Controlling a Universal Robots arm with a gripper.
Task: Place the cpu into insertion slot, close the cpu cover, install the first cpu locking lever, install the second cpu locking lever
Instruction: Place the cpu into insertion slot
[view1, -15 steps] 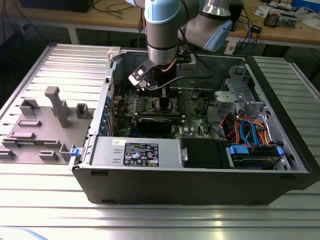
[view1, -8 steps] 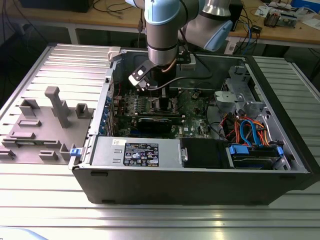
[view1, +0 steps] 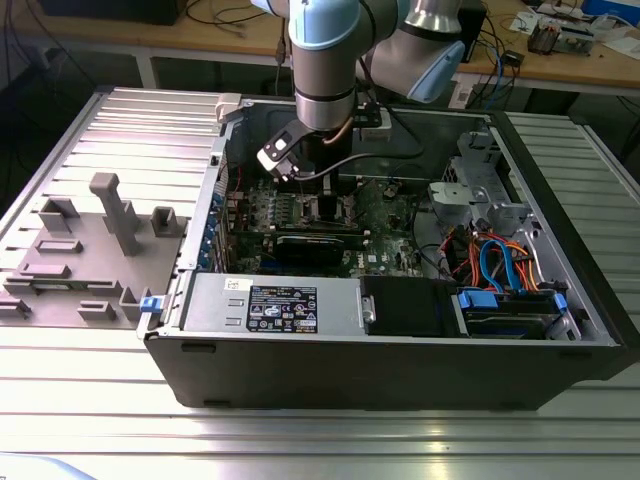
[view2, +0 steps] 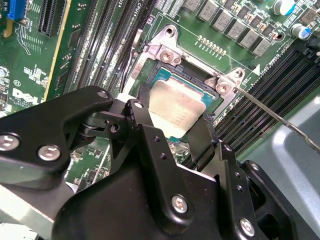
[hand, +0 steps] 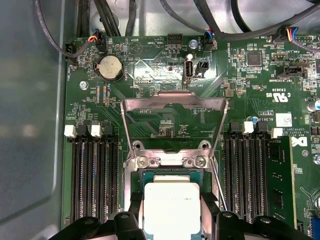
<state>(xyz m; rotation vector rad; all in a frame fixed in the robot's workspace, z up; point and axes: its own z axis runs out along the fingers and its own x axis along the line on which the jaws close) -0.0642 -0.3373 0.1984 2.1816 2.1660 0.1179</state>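
Second wrist view: lever (view2: 260, 108) beside cpu (view2: 176, 107)

cpu (hand: 171, 207): one edge cut off by first wrist view's border; side edges partly covered by fingers (hand: 209, 206) of tool (hand: 171, 200) around it. Second wrist view: tool body hides part of cpu, part of socket (view2: 172, 77); locking lever (view2: 280, 119) runs off picture edge. Exterior view: arm wrist (view1: 322, 90) blocks socket area.

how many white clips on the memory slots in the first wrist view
4 white clips: two on the slot bank by the grey case wall, two on the bank across the cpu. The slots' other ends are cut off, so more may be hidden.
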